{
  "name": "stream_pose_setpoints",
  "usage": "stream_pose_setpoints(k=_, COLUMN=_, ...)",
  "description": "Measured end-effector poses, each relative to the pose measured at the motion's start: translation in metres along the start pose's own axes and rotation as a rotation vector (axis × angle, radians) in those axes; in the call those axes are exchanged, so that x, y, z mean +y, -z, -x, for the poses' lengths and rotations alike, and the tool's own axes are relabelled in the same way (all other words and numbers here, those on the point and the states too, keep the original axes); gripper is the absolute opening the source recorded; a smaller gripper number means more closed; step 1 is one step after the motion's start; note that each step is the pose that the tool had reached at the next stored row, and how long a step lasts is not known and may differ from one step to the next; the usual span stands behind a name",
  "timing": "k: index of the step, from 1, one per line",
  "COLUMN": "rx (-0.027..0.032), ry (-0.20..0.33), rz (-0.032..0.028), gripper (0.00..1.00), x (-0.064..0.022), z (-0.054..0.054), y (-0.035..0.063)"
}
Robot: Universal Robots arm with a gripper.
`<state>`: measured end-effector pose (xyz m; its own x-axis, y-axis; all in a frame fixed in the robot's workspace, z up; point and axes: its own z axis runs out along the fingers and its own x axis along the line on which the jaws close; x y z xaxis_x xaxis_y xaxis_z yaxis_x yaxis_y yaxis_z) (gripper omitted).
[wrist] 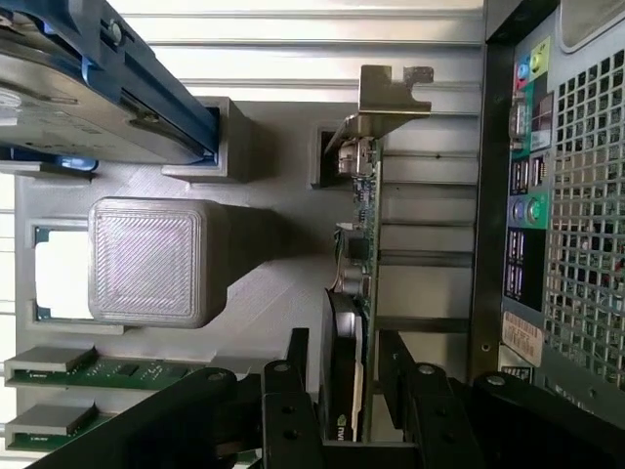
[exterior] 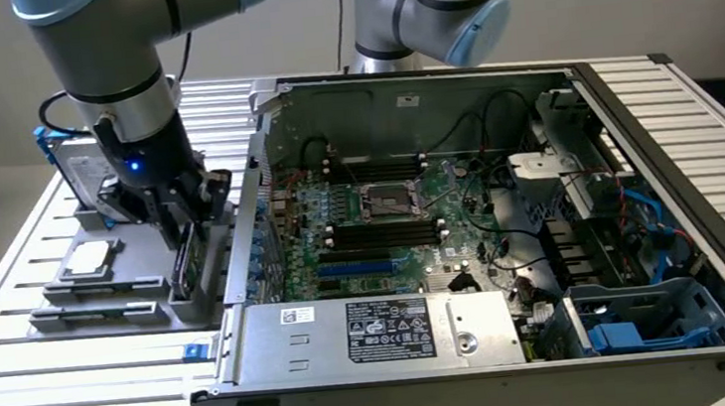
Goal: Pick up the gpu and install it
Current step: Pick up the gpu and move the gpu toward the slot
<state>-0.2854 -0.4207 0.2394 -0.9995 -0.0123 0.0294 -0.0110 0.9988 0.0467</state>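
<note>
Straddling the upright gpu (wrist: pixel 363 244) with the gripper (wrist: pixel 345 342), beside the open black computer case (exterior: pixel 621 118).

The thin dark circuit-board card with its black cover is standing on edge in a slot of the grey plastic holder (wrist: pixel 264 283) on the slatted metal tabletop (exterior: pixel 34 384). That posture is leaving both flat faces free for a grasp. Its silver metal bracket (wrist: pixel 391 93) is pointing away from the wrist. The black fingers (wrist: pixel 410 391) are sitting partway open, one on each face. Slivers of holder are showing between them and the card, so they appear not to be clamping it. The card's lower edge is lying hidden in the slot, and in the exterior view the wrist is covering most of it.
</note>
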Motion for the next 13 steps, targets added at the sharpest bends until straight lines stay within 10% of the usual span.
stream_pose_setpoints(k=13, rx=0.0001, ry=0.000, rz=-0.0001, gripper=0.27, x=0.0002, z=-0.0001, y=-0.0012)
